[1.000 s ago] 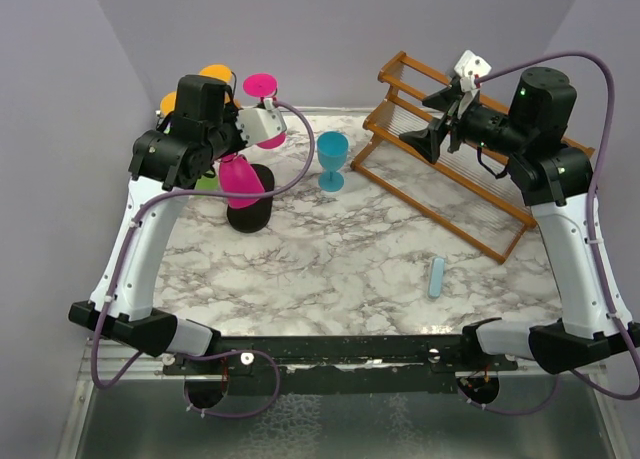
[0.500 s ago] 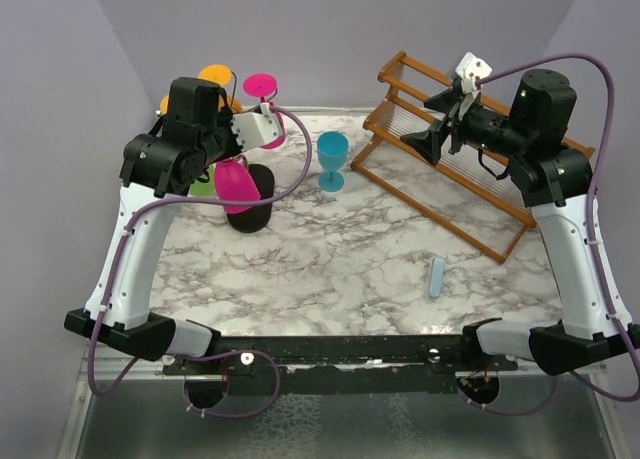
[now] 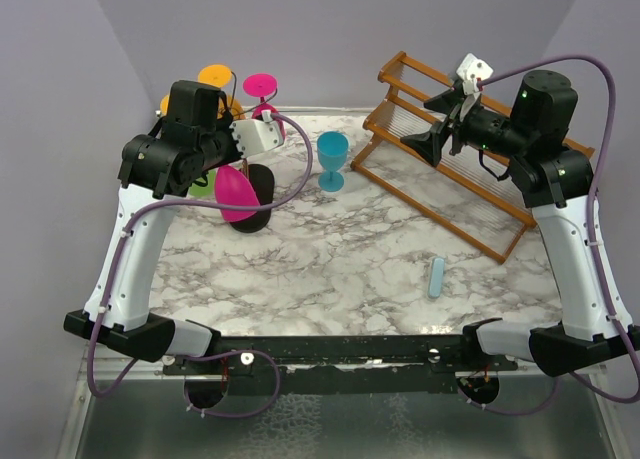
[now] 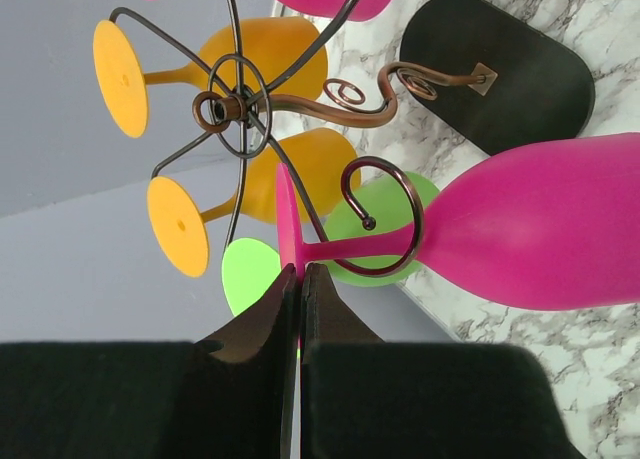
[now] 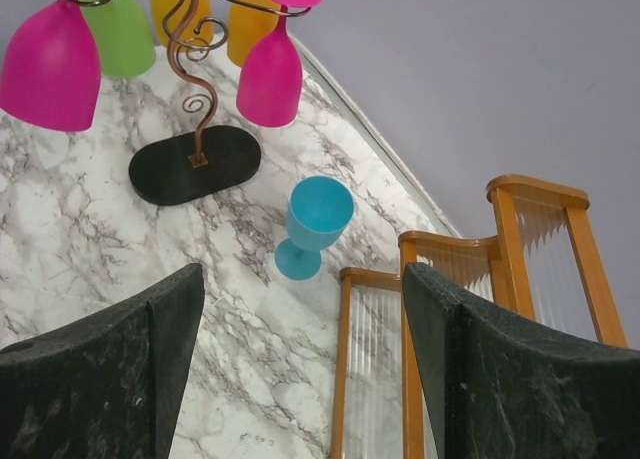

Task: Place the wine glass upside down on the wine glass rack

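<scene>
A magenta wine glass (image 4: pixel 540 229) hangs bowl-down over the marble, its stem lying inside a curled arm of the wine glass rack (image 4: pixel 238 107). My left gripper (image 4: pixel 298 271) is shut on the rim of the glass's foot. From above, the magenta bowl (image 3: pixel 233 194) hangs in front of the rack's black oval base (image 3: pixel 262 186). My right gripper (image 5: pixel 300 274) is open and holds nothing. It hovers over the wooden rack at the right, far from the glass.
Two orange glasses (image 4: pixel 270 54), a green one (image 4: pixel 385 204) and another magenta one (image 5: pixel 270 74) hang on the wire rack. A blue glass (image 3: pixel 332 161) stands upright mid-table. The brown slatted rack (image 3: pixel 450 174) fills the back right. A small pale blue bar (image 3: pixel 436 277) lies front right.
My left arm has shifted slightly and the magenta glass has dropped lower, its bowl now hanging below the spiral arm. The right arm has stayed put.
</scene>
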Tool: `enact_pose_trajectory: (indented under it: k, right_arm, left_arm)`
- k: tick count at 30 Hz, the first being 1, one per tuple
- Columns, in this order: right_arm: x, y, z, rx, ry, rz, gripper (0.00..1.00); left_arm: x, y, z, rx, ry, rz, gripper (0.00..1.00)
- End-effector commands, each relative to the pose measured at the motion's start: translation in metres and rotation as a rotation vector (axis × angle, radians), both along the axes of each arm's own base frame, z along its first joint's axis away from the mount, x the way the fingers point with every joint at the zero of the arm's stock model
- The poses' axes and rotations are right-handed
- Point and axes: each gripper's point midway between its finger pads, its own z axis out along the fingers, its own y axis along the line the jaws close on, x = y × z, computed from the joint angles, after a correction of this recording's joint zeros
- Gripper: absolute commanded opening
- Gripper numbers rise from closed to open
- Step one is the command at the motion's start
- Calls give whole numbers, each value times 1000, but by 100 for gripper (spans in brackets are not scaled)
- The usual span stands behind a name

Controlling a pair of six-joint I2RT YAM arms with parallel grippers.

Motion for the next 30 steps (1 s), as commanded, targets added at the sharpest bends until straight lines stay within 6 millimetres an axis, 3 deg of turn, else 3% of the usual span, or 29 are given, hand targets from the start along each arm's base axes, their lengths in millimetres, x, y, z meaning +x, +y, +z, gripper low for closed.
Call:
enact_pose_trajectory:
  k: [1, 30]
  right_arm:
    - [-6, -1, 11, 20, -38, 15, 80]
    - [-4, -4, 8, 23, -28, 12, 81]
  left_arm:
    - [-10, -9, 16, -46, -34, -60, 0]
    - [2, -27, 7, -92, -20, -115, 0]
